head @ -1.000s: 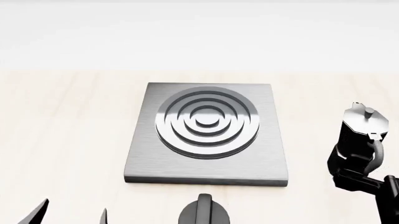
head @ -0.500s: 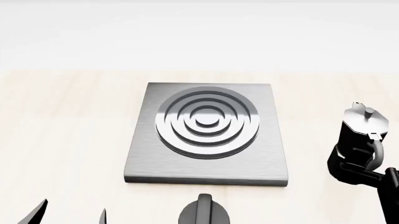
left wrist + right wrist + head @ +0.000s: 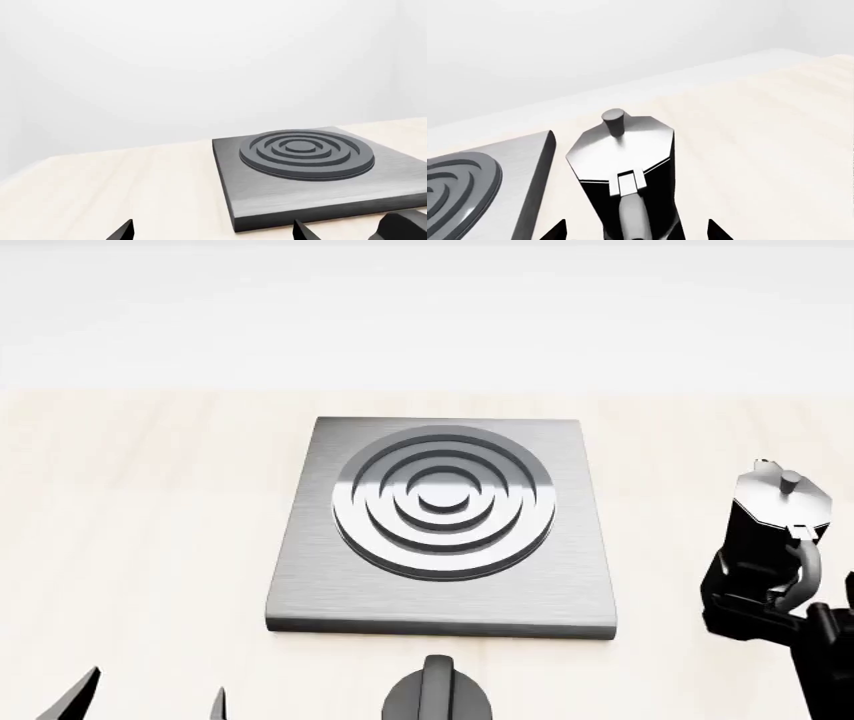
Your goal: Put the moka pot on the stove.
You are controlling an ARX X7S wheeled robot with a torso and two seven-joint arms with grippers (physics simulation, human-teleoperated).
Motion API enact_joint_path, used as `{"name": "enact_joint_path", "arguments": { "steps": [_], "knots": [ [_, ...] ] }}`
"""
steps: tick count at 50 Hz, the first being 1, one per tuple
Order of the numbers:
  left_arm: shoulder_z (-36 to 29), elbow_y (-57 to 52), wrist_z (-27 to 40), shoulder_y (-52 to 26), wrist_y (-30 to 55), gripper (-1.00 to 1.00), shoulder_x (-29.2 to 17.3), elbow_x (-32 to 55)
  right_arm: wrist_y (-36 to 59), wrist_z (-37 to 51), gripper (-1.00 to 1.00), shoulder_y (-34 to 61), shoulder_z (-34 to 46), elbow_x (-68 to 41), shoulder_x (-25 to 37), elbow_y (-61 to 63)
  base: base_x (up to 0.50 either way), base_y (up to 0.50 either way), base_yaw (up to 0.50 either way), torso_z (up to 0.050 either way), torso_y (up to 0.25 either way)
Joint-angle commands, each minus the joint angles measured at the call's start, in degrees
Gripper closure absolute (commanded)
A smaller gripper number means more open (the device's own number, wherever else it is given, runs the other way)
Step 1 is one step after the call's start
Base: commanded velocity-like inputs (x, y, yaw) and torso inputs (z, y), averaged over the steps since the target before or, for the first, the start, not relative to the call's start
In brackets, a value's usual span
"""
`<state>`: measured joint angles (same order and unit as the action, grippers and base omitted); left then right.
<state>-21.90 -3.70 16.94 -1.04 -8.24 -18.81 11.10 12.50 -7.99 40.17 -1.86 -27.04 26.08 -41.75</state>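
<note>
Right pincer point(image 3: 767, 605): spread wide, fingertips on either side of the moka pot's base, handle facing it; actual contact cannot be told.
Moka pot point(image 3: 771, 525): upright on the desk, directly ahead of the right pincer, beside the stove, not on it.
Left pincer point(image 3: 147, 700): only two fingertips show, set apart, holding nothing.
Stove point(image 3: 443, 525): ahead of the left pincer.
Knob point(image 3: 437, 695): near the stove's front edge.
Desk point(image 3: 147, 530): pale wood.
Room: plain white wall behind.

The right gripper point(image 3: 763, 612) crept in closer around the base of the moka pot point(image 3: 771, 530), its fingers straddling the lower body and handle, and its arm shifted slightly inward from the frame's edge.
</note>
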Motion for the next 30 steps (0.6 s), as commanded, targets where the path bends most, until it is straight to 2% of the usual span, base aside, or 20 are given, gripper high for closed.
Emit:
{"name": "enact_joint_path", "arguments": {
  "steps": [1,15,16,30],
  "knots": [
    [-0.13,-0.05,0.08,-0.13,0.00,-1.00,-0.16,0.16,0.86,0.54,-1.00,-1.87,-0.60,-0.87,0.39,3.10,0.00,0.00,0.00,0.000,0.000],
    [-0.48,-1.39,0.50,-0.32,1.32,-1.00,-0.46,0.12,0.88,0.18,-1.00,-2.15,-0.51,-1.11,0.43,3.67,0.00,0.00,0.00,0.000,0.000],
    [-0.49,-1.48,0.54,-0.32,1.42,-1.00,-0.48,0.14,0.85,0.47,1.00,-2.21,-0.41,-0.92,0.38,3.81,0.00,0.00,0.00,0.000,0.000],
    [-0.78,-1.78,0.66,-0.34,1.65,-1.00,-0.63,0.29,1.56,0.52,1.00,-3.44,-0.66,-1.50,0.71,4.95,0.00,0.00,0.00,0.000,0.000]
  ]
}}
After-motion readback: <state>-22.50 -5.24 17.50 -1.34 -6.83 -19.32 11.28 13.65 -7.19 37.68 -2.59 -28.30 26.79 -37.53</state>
